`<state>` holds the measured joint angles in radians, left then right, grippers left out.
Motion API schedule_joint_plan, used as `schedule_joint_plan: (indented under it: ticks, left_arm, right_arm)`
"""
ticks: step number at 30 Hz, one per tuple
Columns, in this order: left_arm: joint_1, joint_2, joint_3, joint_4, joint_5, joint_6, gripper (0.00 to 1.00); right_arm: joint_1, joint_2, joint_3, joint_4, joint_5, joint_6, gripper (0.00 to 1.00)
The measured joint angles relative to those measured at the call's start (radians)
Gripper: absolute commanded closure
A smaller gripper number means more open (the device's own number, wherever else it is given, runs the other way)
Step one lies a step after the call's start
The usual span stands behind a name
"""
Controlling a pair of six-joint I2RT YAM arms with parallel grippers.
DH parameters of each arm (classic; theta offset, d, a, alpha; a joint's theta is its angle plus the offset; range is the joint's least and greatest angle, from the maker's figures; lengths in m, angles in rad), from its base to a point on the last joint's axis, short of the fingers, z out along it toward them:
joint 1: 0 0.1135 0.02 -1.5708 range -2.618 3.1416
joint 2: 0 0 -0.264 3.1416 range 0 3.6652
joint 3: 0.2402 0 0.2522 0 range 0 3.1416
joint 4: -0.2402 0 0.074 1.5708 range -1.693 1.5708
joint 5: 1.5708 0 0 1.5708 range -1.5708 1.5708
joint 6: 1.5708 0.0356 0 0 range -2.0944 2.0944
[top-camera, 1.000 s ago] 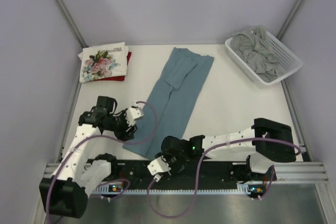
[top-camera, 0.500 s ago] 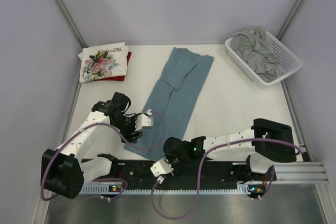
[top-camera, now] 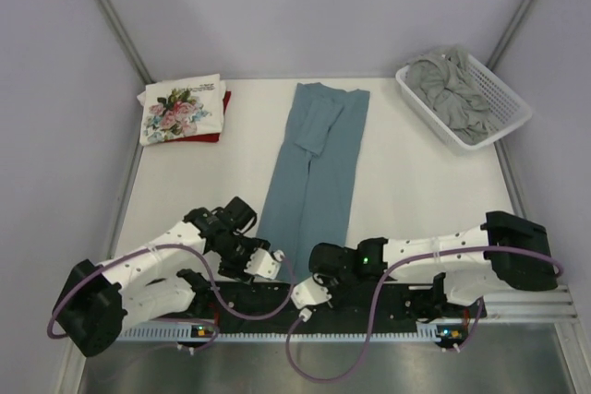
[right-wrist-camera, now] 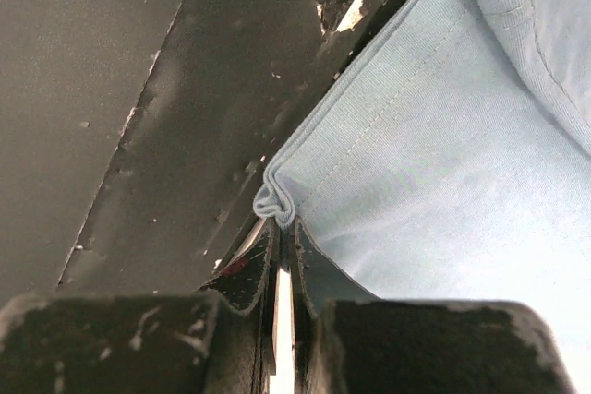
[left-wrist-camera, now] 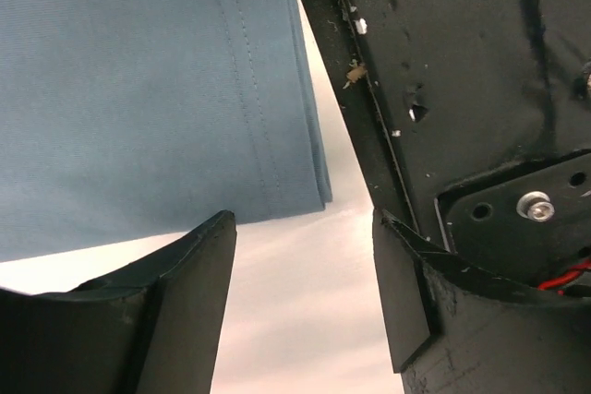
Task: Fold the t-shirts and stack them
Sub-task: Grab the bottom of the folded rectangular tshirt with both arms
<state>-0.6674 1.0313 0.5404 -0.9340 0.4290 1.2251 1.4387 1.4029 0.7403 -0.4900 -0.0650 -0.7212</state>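
Right wrist view: a near corner of the teal-blue t-shirt (right-wrist-camera: 443, 136), laid flat along the bench (top-camera: 406, 182), is pinched by the closed right hand (right-wrist-camera: 282, 246). The left hand (left-wrist-camera: 303, 256) is held wide beside the other corner.

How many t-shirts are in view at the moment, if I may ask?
4: teal one flat at centre, floral one folded far left, dark red one under it, grey one in the basket; more may hide there.
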Motion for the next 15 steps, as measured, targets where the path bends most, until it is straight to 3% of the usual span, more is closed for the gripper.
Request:
schedule_joint_plan:
  ticks: [6, 11, 15]
  left_arm:
    - [-0.071, 0.018, -0.023, 0.089, -0.043, -0.008, 0.41]
    - [-0.101, 0.058, -0.03, 0.15, -0.061, -0.05, 1.0]
    - [-0.11, 0.06, -0.022, 0.156, -0.075, -0.08, 1.0]
  right_arm:
    - [0.0, -0.008, -0.002, -0.014, 0.008, 0.0, 1.0]
    - [0.0, -0.011, -0.002, -0.016, 0.018, -0.001, 1.0]
    - [-0.017, -0.068, -0.007, -0.022, 0.016, 0.015, 1.0]
